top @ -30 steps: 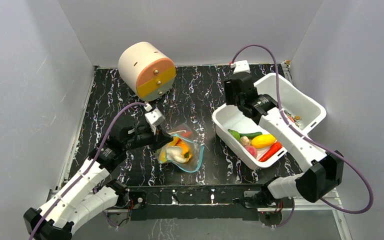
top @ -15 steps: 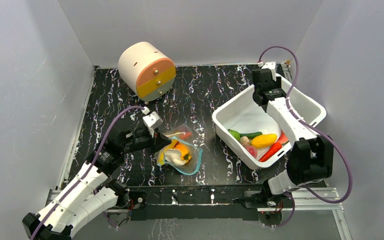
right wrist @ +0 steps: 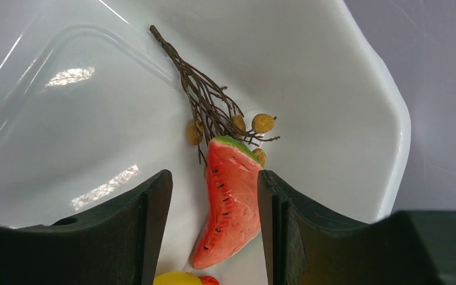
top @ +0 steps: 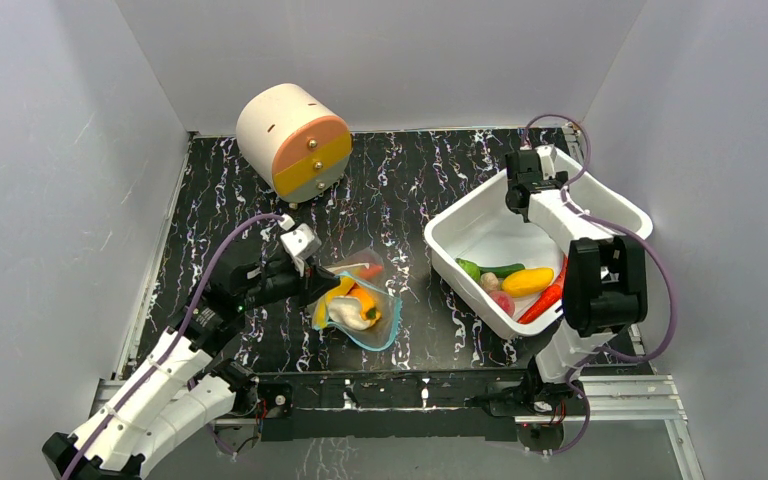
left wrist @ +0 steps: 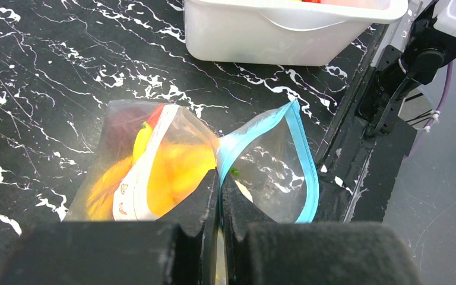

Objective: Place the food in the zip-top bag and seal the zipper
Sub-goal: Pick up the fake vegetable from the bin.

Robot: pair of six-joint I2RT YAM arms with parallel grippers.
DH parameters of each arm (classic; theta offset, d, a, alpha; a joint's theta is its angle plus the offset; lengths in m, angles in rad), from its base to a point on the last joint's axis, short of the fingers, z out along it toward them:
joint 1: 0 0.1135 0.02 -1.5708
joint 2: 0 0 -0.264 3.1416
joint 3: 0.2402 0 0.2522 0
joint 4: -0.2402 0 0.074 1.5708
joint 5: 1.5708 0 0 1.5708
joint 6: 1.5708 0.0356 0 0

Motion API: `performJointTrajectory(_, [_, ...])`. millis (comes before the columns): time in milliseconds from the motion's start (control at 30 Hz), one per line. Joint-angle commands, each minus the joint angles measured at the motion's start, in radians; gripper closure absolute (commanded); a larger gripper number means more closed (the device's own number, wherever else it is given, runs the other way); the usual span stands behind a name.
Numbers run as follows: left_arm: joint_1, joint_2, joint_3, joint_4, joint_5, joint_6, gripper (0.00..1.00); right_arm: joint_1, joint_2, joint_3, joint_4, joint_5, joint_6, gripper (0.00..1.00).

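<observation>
The clear zip-top bag [top: 360, 305] lies on the black marbled table with yellow, orange and white food inside. In the left wrist view my left gripper [left wrist: 219, 184] is shut on the bag's [left wrist: 172, 166] mouth edge, where the teal zipper [left wrist: 309, 172] curves open. More food sits in the white tub [top: 490, 232]: a green cucumber [top: 490, 269], a yellow piece [top: 527, 281] and a red chili [top: 543, 302]. My right gripper [right wrist: 214, 178] stands open over the tub's far right corner. A red watermelon slice [right wrist: 231, 202] lies between its fingers, beside a brown twig with berries [right wrist: 214, 113].
A cream drum with an orange, yellow and grey front [top: 290, 140] stands at the back left. Grey walls close in three sides. The tub's near wall [left wrist: 273, 35] is just beyond the bag. A metal rail [top: 420, 385] runs along the front edge.
My right arm has swung from the tub's left rim across to its far right corner and now points down into it. The left gripper, still on the bag, has hardly moved.
</observation>
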State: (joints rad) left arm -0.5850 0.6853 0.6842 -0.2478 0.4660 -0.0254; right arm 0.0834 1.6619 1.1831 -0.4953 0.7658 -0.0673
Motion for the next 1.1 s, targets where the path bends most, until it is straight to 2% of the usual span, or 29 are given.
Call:
performJointTrajectory(0, [-0.003,-0.025,-0.01,0.01,-0.001,0.01,1.0,-0.018,0.062,0.009,0.036,0.065,0.024,0.46])
performJointTrajectory(133, [-0.005,-0.027,-0.012,0.009,-0.003,0.009,1.0,-0.037,0.134,-0.001,0.024,0.181,0.01,0.44])
performJointTrajectory(500, [-0.004,-0.03,-0.008,0.005,-0.018,0.013,1.0,-0.076,0.198,-0.033,0.081,0.124,-0.001,0.44])
performJointTrajectory(733, [-0.004,-0.026,-0.011,0.006,-0.022,0.015,1.0,-0.076,0.217,0.043,0.043,0.1,0.014,0.47])
performJointTrajectory(833, [-0.004,-0.025,-0.01,0.008,-0.025,0.015,1.0,-0.076,0.21,0.054,0.099,0.057,-0.028,0.47])
performJointTrajectory(967, [-0.004,-0.023,-0.011,0.006,-0.03,0.018,1.0,-0.076,0.239,0.09,0.111,0.038,-0.053,0.56])
performJointTrajectory(1067, [-0.005,-0.023,-0.01,0.006,-0.034,0.017,1.0,-0.076,0.266,0.096,0.137,0.019,-0.074,0.56])
